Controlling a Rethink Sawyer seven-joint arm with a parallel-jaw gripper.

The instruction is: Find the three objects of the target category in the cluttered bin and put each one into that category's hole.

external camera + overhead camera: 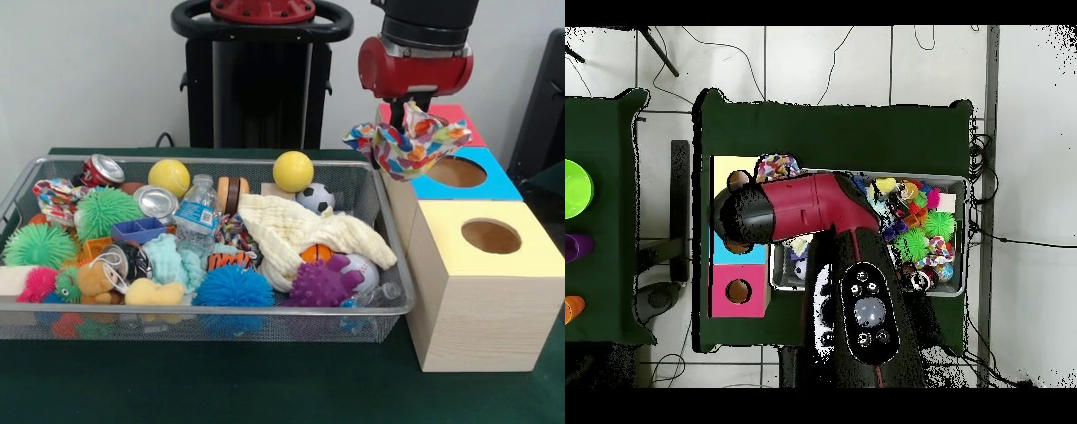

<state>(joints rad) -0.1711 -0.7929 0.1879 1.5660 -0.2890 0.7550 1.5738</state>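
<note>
Wire-mesh bin [388,309], three sorting boxes and one patterned cloth [415,146] held in my claw.

Nearest to me in the front view I list the yellow-topped box [494,265] with its round hole [491,236], standing just beside the bin's right end. The bin itself holds a blue spiky ball [233,287], a purple spiky ball [322,284], a cream muslin cloth [300,231], a water bottle [196,212], two yellow balls [293,170], a small soccer ball [315,198] and a crushed soda can [101,170]. Behind the yellow box sits the blue-topped box [459,177], then the red-topped box [446,115]. My gripper [411,117] is clamped on the multicoloured cloth, which hangs directly beneath the fingers, clear of the bin, over the gap between the yellow box's edge and the bin's end.
</note>
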